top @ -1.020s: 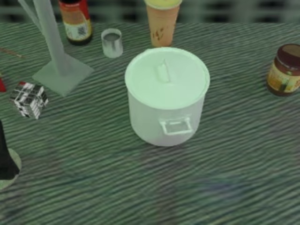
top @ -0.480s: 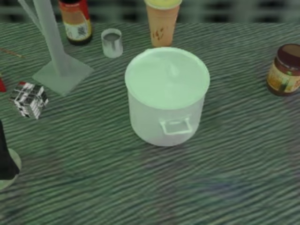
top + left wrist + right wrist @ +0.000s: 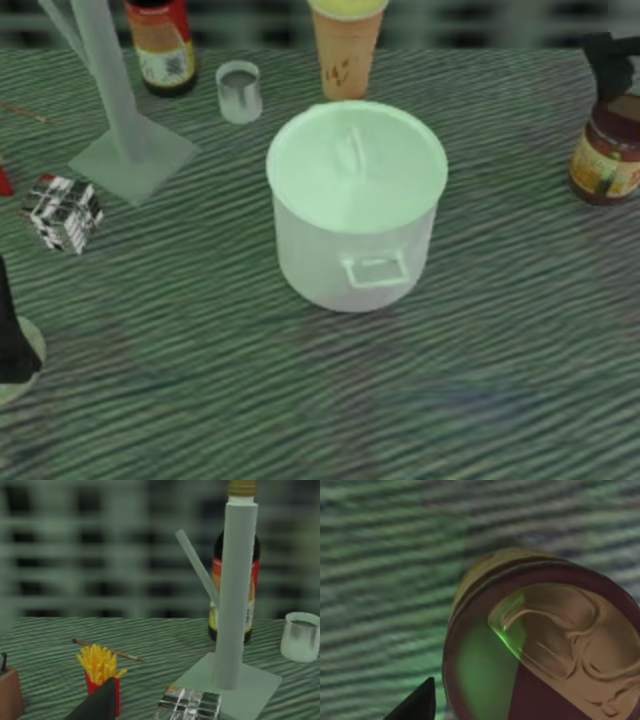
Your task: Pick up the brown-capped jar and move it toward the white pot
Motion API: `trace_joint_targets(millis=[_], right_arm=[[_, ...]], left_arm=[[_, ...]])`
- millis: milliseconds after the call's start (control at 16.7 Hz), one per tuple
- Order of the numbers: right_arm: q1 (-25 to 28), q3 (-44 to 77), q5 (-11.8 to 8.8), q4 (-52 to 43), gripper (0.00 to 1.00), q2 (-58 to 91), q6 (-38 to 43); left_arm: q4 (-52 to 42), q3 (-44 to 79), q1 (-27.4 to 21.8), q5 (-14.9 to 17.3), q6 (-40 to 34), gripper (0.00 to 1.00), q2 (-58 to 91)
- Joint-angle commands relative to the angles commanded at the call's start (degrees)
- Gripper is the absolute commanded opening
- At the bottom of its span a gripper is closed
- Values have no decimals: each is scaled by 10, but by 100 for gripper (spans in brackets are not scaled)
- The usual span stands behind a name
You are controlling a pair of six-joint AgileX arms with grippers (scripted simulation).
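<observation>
The brown-capped jar (image 3: 606, 160) stands at the table's far right edge, well to the right of the white pot (image 3: 356, 205). My right gripper (image 3: 610, 58) hangs just above and behind the jar, covering part of its cap. From the right wrist, the jar's dark cap (image 3: 545, 645) fills the view. One dark fingertip (image 3: 418, 704) shows beside the cap, a small gap away from it, so the gripper is open and holds nothing. My left gripper (image 3: 10, 335) is parked at the left edge, open.
Along the back stand a red-orange labelled bottle (image 3: 160, 45), a small metal cup (image 3: 239, 90) and a tan paper cup (image 3: 346, 45). A grey stand (image 3: 130, 140) and a silver cube (image 3: 63, 212) sit at the left. A box of fries (image 3: 100, 667) shows near the left wrist.
My right gripper has come into the top view at the far right and now hangs over the jar. The jar, the pot and the left arm have not moved.
</observation>
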Motion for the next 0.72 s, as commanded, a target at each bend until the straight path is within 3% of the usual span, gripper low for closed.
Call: trace_joint_targets(millis=[240, 720], right_arm=[[7, 41, -4, -37, 100, 56, -10], [6, 18, -4, -13, 100, 57, -11]], left_arm=[[0, 0, 0, 0, 0, 100, 0], [0, 0, 0, 0, 0, 100, 0]])
